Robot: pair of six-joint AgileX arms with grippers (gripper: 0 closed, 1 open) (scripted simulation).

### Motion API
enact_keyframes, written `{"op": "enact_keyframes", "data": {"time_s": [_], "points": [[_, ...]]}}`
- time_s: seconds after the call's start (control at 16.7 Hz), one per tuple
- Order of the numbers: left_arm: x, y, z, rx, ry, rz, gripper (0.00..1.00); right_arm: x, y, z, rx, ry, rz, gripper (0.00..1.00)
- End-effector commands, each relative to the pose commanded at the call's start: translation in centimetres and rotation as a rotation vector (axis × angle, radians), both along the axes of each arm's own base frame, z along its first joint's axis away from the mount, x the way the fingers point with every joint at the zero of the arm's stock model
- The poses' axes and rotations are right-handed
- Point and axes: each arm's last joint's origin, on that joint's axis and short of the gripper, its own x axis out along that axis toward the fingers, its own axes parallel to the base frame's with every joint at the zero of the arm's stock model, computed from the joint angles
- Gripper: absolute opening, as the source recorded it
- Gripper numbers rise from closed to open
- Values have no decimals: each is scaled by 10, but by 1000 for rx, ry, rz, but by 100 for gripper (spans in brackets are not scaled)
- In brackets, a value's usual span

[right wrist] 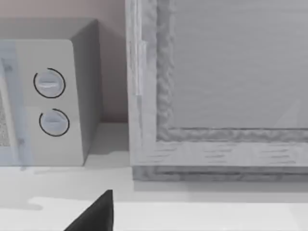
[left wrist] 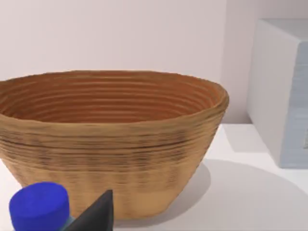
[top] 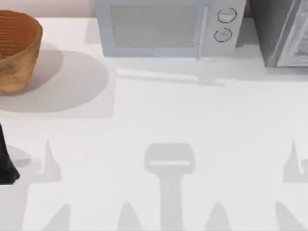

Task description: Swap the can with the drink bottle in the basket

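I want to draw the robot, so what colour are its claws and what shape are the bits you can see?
Draw them very dark grey, almost black. On the left claw, a finger is a smooth, pointed wedge with no markings. On the right claw, a finger looks just the same. From above, the left arm is a plain black shape at the table's left edge.

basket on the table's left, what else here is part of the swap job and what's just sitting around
Part of the job:
- basket
- blue-capped object near the basket in the left wrist view; what it is I cannot tell

Just sitting around:
- microwave
- grey cabinet, at the table's back right
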Motion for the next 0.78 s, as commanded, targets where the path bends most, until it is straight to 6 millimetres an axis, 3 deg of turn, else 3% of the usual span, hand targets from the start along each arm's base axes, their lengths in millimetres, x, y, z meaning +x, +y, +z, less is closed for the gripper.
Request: {"op": "enact_keyframes", "data": {"time_s": [0.42, 0.6, 0.78], "points": [[4, 2, 9, 9, 139, 8, 100, 0, 0, 0, 0, 0, 0, 100], [12, 4, 36, 19, 257, 7, 100, 0, 0, 0, 0, 0, 0, 100], [31, 7, 74, 29, 377, 0, 100, 0, 0, 0, 0, 0, 0, 100]]}}
